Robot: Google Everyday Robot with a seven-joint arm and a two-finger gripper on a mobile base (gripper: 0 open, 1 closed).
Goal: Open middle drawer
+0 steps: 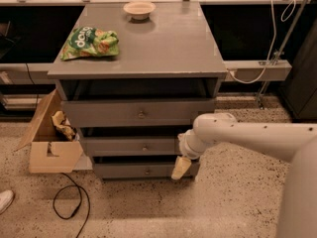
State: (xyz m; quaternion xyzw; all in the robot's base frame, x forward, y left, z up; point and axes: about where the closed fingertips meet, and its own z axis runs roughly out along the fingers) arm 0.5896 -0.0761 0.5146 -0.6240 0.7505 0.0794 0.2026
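We spot middle drawer [119, 146] in grey bench [163, 48], between top drawer [104, 114] and bottom drawer [124, 171]; brass knob [145, 147] at centre. Claw [181, 167] hangs low by bottom drawer's right end, apart from knob. Claw wide or narrow: we cannot tell. Bag [90, 42], bowl [139, 9] on bench.
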